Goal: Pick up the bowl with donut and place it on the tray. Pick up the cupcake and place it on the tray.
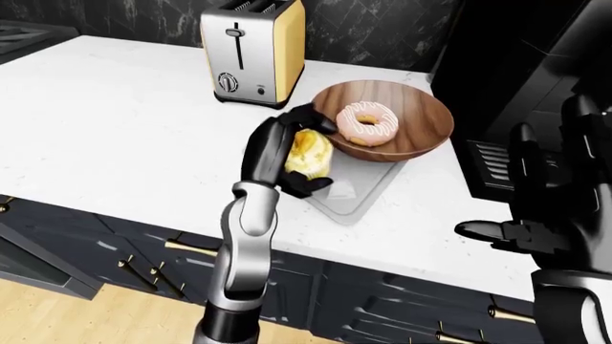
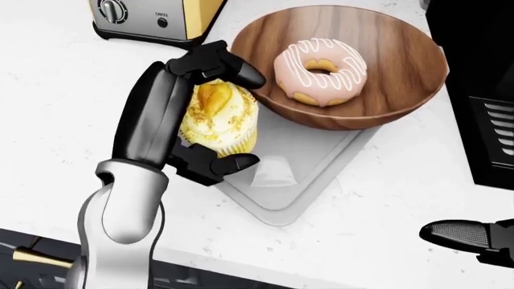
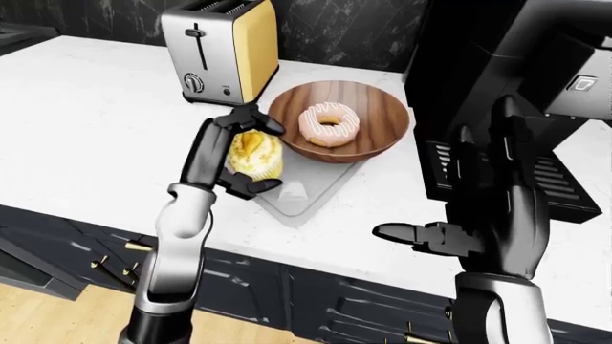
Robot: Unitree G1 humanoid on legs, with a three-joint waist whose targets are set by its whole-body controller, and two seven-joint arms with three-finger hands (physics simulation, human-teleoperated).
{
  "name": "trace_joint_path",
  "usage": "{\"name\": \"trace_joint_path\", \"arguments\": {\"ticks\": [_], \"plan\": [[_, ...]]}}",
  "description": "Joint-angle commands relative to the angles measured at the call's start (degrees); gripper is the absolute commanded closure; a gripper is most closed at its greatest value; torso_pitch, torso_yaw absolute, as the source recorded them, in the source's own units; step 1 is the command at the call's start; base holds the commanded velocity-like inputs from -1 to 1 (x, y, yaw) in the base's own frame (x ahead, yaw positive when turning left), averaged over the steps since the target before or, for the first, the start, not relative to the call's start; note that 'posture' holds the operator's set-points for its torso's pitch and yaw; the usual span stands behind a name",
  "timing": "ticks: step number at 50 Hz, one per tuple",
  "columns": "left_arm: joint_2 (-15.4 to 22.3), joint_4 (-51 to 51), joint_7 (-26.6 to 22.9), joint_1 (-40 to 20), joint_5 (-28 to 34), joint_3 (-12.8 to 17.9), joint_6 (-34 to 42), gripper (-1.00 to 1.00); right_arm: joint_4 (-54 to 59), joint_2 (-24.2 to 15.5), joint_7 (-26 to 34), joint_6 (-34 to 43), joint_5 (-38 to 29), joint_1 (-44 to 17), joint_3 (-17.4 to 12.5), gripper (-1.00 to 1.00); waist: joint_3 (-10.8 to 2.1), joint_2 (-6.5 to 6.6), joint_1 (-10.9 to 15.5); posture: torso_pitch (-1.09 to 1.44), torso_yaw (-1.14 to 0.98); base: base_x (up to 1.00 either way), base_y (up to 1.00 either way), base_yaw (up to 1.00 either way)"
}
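white speckled counter (image 2: 48, 120) across the head view, dark cabinet fronts (image 1: 115, 251) with brass handles along its near edge in the eye views. at the bottom right of the head view, one black fingertip of the right hand (image 3: 478, 215); in the right-eye view raised over the counter edge, palm upright, fingers spread wide, nothing in its grasp. further in, left hand (image 2: 200, 114) closed round the cupcake (image 2: 219, 117), one finger curled over the yellow frosting, thumb under the pale wrapper. held at the left edge of the clear tray (image 2: 297, 180); whether touching the tray or slightly above, cannot tell. just right of the cupcake, near but apart, wooden bowl (image 2: 402, 78) sitting partly on the tray's far end, rim overhanging it. pink-iced donut (image 2: 321, 71) with white drizzle lying flat inside the bowl. beyond the hand, at the top left of the head view, chrome and yellow toaster (image 1: 253, 54), upright, clear of the tray. along the right side, tall black appliance (image 3: 516, 93) with a vented front, next to the bowl. dark marbled wall (image 1: 364, 29) farthest off in the eye views.
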Motion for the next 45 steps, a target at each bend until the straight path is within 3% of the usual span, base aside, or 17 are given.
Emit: {"name": "trace_joint_path", "arguments": {"ticks": [1,23,24,36,45], "plan": [[-0.12,-2.83,1.29,-1.94,-0.14,0.09,-1.85,0.11,-1.87,-0.50,-0.01,-1.35,0.15,-0.83,-0.22,-1.00,-1.22,-0.18,0.02,0.00,0.00,0.00,0.00,0.00],[-0.23,-0.47,2.63,-1.45,-0.28,-0.27,-3.65,-0.29,-2.04,-0.73,-0.25,-1.06,0.46,-0.98,-0.44,-1.00,-1.27,-0.18,0.03,0.00,0.00,0.00,0.00,0.00],[-0.35,0.06,2.80,-1.48,-0.31,-0.41,-3.97,-0.48,-2.06,-0.61,-0.05,-1.30,0.63,-0.64,-0.79,-1.00,-1.28,-0.18,0.03,0.00,0.00,0.00,0.00,0.00],[-0.50,-1.46,1.98,-0.98,-0.31,-0.30,-3.29,-0.51,-1.82,-0.70,-0.01,-1.49,0.79,-0.68,-1.00,-1.00,-1.36,-0.16,-0.02,0.00,0.00,0.00,0.00,0.00],[-0.61,-12.35,-1.97,2.91,0.14,-1.18,1.28,-0.50,-2.95,-1.47,-1.08,-0.02,2.08,-1.32,-1.84,-1.00,-1.21,-0.12,-0.06,0.00,0.00,0.00,0.00,0.00]]}}
